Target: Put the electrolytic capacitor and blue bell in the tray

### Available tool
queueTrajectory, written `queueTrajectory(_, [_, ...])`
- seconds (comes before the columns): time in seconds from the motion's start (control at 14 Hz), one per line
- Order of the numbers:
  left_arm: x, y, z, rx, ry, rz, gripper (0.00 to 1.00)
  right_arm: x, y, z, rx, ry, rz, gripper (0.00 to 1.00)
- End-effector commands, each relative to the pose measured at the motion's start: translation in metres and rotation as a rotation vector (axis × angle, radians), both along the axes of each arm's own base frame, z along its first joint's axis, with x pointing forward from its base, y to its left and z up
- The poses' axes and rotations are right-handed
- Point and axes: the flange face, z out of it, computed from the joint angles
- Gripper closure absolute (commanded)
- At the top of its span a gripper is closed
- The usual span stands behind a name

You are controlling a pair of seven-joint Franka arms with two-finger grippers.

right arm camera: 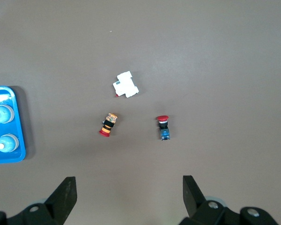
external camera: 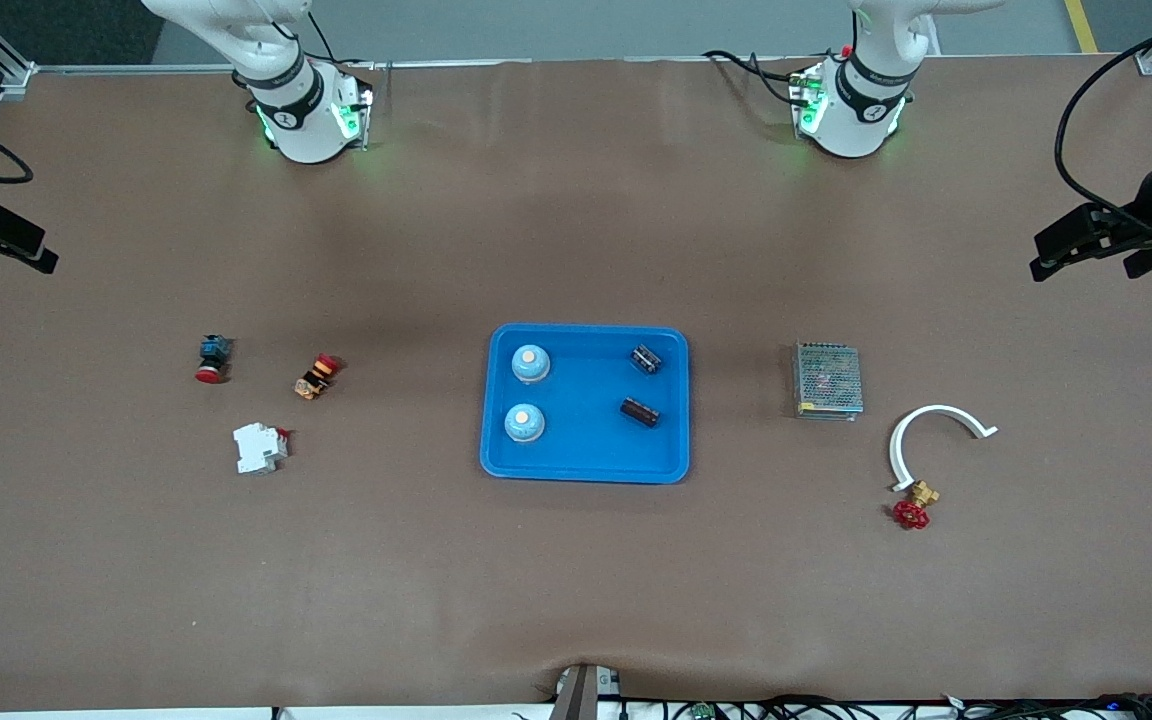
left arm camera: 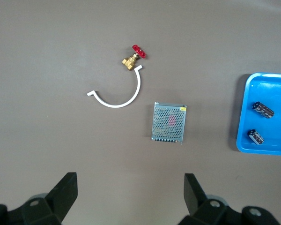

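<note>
Judgement: placing step appearing complete; best move now is holding both arms clear, not disturbing tray [external camera: 586,474].

Left gripper [left arm camera: 129,197]: hanging high over table toward left arm's end, farther out than mesh box [left arm camera: 169,122], jaws standing wide, gripping nothing. Right gripper [right arm camera: 129,197]: hanging over table toward right arm's end, jaws wide, empty.

Tray contents: two blue bells [external camera: 530,364], [external camera: 524,423] sitting upright at end toward right arm; two electrolytic capacitors [external camera: 647,359], [external camera: 639,411] lying at end toward left arm. All four apart, none touching rim.
</note>
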Motion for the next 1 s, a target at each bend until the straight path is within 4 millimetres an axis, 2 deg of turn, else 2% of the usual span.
queueTrajectory(0.0, [0.004, 0.005, -0.001, -0.006, 0.008, -0.005, 0.00, 0.000, 0.002, 0.001, 0.001, 0.000, 0.006, 0.00])
queueTrajectory(0.14, [-0.004, 0.005, -0.013, -0.003, -0.004, -0.005, 0.00, 0.000, 0.002, 0.002, -0.001, -0.003, 0.008, 0.00])
queueTrajectory(0.43, [-0.013, 0.008, -0.018, -0.001, -0.022, 0.000, 0.00, 0.000, 0.002, 0.002, -0.001, -0.003, 0.011, 0.00])
queueTrajectory(0.64, [-0.016, 0.006, -0.003, -0.005, -0.057, 0.007, 0.00, 0.000, 0.002, 0.003, -0.002, -0.010, 0.024, 0.00])
queueTrajectory(0.93, [-0.012, 0.005, -0.005, -0.009, -0.062, 0.009, 0.00, 0.001, 0.002, 0.002, -0.001, -0.008, 0.024, 0.00])
